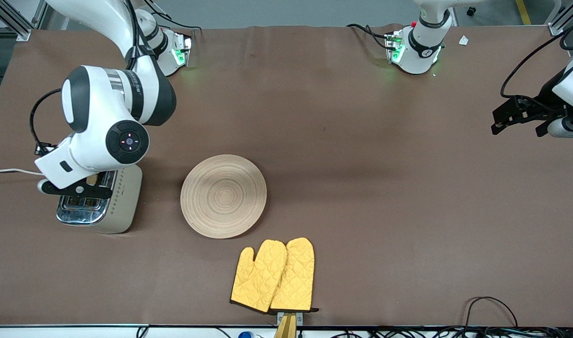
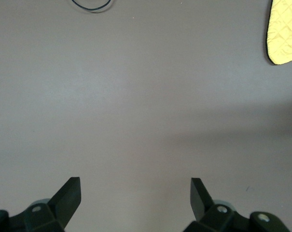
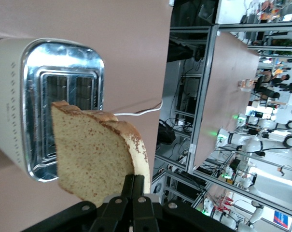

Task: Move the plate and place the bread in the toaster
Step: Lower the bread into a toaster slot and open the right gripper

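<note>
My right gripper [image 1: 90,187] hangs over the toaster [image 1: 122,202], which stands at the right arm's end of the table. It is shut on the bread [image 3: 95,150], a brown speckled slice held on edge above the chrome top [image 3: 63,53] and its two slots. In the front view only a sliver of the bread [image 1: 93,179] shows under the hand. In the right wrist view the right gripper [image 3: 140,180] pinches the slice's crust edge. The plate [image 1: 223,195] lies bare beside the toaster, toward the table's middle. My left gripper [image 1: 505,121] [image 2: 135,186] is open and empty, waiting over bare table at the left arm's end.
A pair of yellow oven mitts [image 1: 274,274] lies nearer the front camera than the plate; one also shows in the left wrist view [image 2: 283,31]. The toaster's white cord [image 1: 9,171] runs off the table's edge. Black cables [image 1: 491,305] lie at the front edge.
</note>
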Tool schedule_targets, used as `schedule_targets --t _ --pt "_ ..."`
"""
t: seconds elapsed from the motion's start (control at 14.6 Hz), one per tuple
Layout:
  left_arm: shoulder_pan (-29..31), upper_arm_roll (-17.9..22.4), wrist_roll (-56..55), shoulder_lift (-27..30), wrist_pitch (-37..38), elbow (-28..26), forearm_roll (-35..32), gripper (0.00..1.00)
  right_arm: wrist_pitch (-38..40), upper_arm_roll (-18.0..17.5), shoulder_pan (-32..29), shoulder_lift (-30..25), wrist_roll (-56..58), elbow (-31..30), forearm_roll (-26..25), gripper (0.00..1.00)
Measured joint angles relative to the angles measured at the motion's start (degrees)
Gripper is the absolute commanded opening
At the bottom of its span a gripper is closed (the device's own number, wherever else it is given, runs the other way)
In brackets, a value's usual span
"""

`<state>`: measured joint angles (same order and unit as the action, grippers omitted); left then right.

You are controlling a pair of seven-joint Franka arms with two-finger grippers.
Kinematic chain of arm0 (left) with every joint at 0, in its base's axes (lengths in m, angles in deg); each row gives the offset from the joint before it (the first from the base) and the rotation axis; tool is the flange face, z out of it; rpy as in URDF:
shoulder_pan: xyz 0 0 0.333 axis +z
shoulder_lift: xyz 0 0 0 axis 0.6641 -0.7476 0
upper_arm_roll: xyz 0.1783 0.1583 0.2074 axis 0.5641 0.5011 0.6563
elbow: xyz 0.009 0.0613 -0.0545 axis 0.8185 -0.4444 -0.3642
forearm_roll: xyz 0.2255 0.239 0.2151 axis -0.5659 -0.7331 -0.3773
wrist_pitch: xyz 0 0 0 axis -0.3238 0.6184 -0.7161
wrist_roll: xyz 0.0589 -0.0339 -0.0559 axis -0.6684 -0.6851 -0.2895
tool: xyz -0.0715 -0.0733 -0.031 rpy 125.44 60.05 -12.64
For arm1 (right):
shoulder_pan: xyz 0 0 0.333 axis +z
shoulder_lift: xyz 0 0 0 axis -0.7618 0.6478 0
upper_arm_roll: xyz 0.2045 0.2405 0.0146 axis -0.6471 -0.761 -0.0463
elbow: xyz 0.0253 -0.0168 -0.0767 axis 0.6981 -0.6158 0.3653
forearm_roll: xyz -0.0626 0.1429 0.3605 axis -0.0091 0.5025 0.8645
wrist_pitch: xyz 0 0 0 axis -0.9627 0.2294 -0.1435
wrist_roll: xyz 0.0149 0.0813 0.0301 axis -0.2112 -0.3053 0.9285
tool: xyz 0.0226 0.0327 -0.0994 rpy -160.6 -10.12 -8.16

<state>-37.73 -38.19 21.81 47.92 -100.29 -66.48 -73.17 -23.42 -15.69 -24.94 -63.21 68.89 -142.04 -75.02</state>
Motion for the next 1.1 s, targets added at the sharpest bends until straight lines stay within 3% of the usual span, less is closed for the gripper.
schedule_targets --t 0.41,1.1 --pt "-0.02 0.00 0.00 0.00 0.00 0.00 0.00 1.00 -1.95 0.33 -0.61 1.38 -0.12 -1.25 -3.62 0.00" --pt "-0.05 -0.02 0.00 0.00 0.00 0.00 0.00 1.00 -7.37 0.49 -4.01 3.48 -2.86 -5.72 -3.79 0.00"
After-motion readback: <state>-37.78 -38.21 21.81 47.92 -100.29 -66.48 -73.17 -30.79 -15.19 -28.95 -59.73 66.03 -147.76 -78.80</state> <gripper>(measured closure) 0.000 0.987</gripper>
